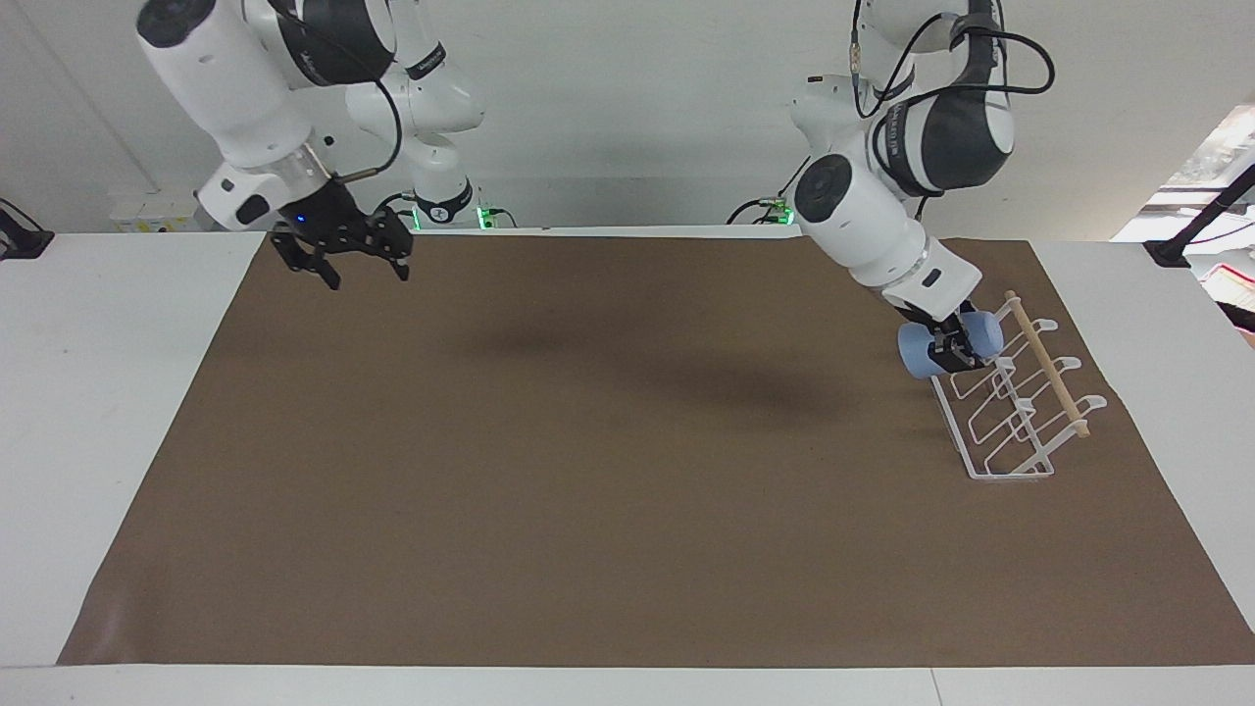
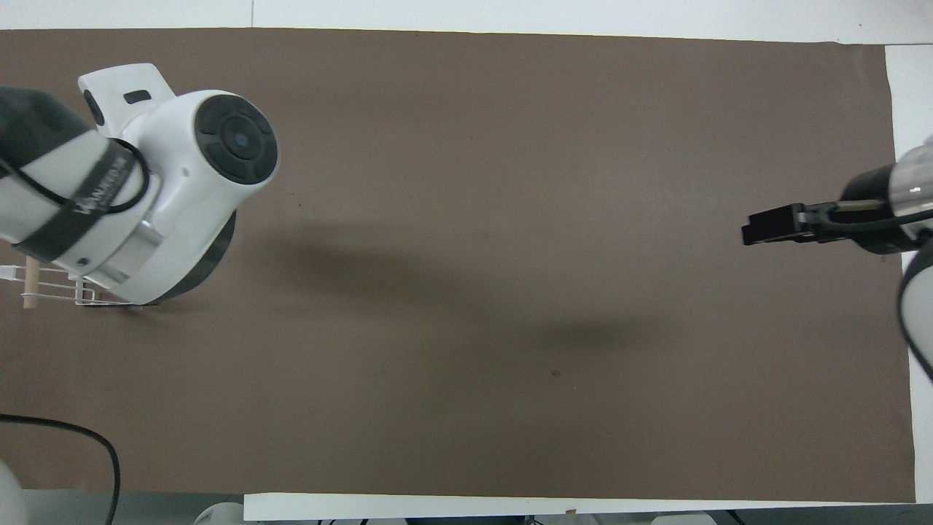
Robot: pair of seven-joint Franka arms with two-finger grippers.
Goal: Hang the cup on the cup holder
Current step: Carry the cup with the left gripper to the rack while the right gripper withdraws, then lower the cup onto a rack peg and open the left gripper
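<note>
The left gripper [image 1: 949, 350] is carrying the cup [image 1: 927, 349] to the cup holder [image 1: 1010, 412], seemingly to seat it on a prong; release comes next. The right gripper [image 1: 343, 257] is moving away, fingers spread.

The left arm [image 1: 887, 221] comes down from its base, elbow raised and forearm slanting downward, and its wrist [image 1: 931, 284] ends just above the cup holder [image 1: 1020, 412]. The left gripper [image 1: 953, 348] points down by the end of the cup holder farther from the robots, its 2 fingers clamped on the cup [image 1: 946, 345], which it holds on its side in the air near the holder's nearest prongs. In the overhead view this arm's bulk [image 2: 168, 197] covers its own gripper. The right arm [image 1: 245, 88] moves away, well apart from the cup holder, at the right arm's end of the table, and the right gripper [image 1: 338, 265] hangs raised and tilted downward, fingers spread wide with nothing between them.
</note>
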